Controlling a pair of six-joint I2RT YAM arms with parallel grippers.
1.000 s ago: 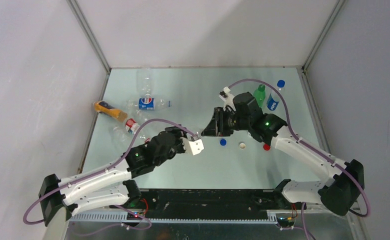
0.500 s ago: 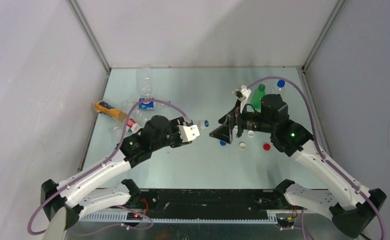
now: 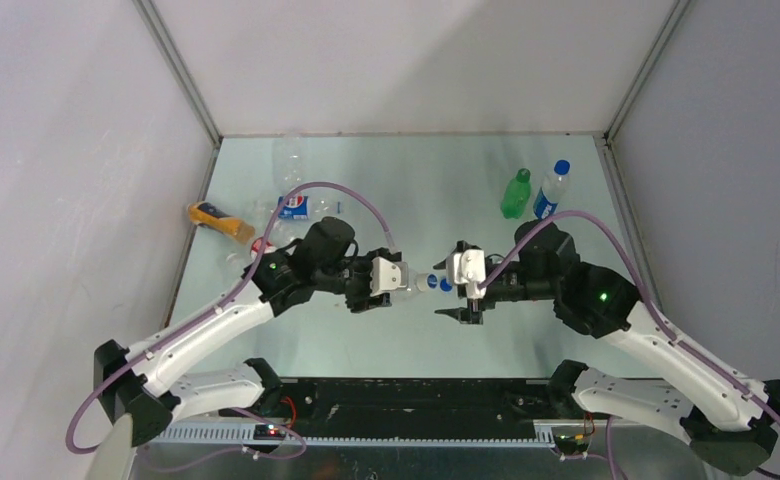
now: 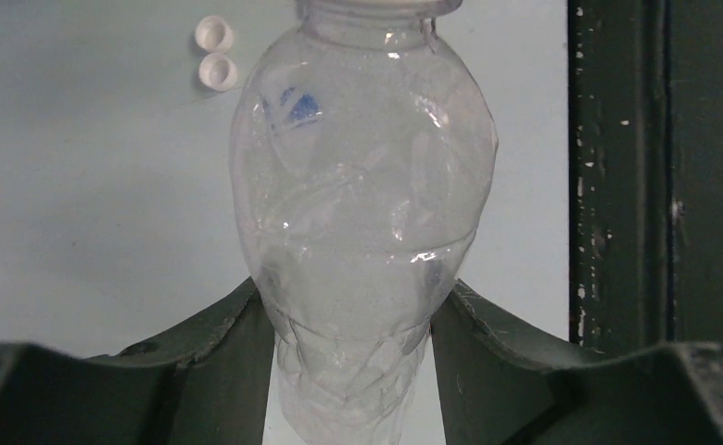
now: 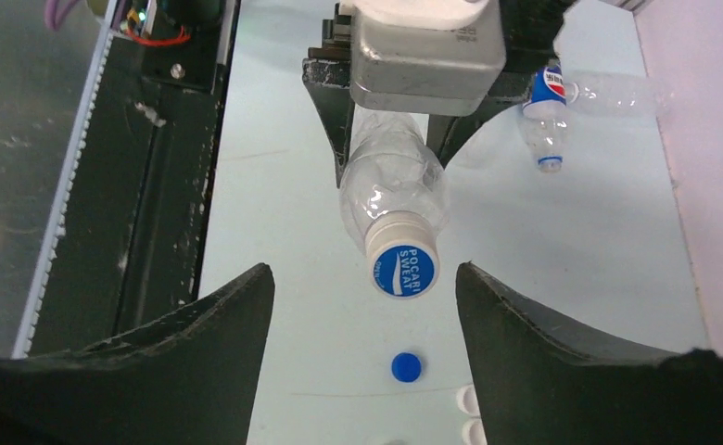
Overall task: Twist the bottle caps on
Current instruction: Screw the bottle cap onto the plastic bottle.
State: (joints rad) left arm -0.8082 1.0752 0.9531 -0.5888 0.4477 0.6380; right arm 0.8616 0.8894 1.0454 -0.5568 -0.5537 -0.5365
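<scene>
My left gripper [image 3: 391, 283] is shut on a clear bottle [image 3: 411, 282], held level above the table with its neck pointing right. In the left wrist view the fingers pinch the crumpled body of that bottle [image 4: 362, 222]. A white cap with a blue top [image 5: 404, 269] sits on its neck. My right gripper [image 3: 453, 292] faces that cap, jaws open; in the right wrist view the right gripper [image 5: 362, 278] holds nothing, and the cap lies just ahead between the fingers, touching neither. A loose blue cap [image 5: 407, 367] lies on the table below.
A green bottle [image 3: 515, 193] and a blue-capped clear bottle [image 3: 551, 188] stand at the back right. An orange bottle [image 3: 213, 217], a blue-labelled bottle [image 3: 294, 205] and other clear ones lie at the back left. Two white caps [image 4: 216, 52] lie near the middle.
The right gripper has opened and swung forward to face the cap. The left arm has carried the bottle a little toward the front.
</scene>
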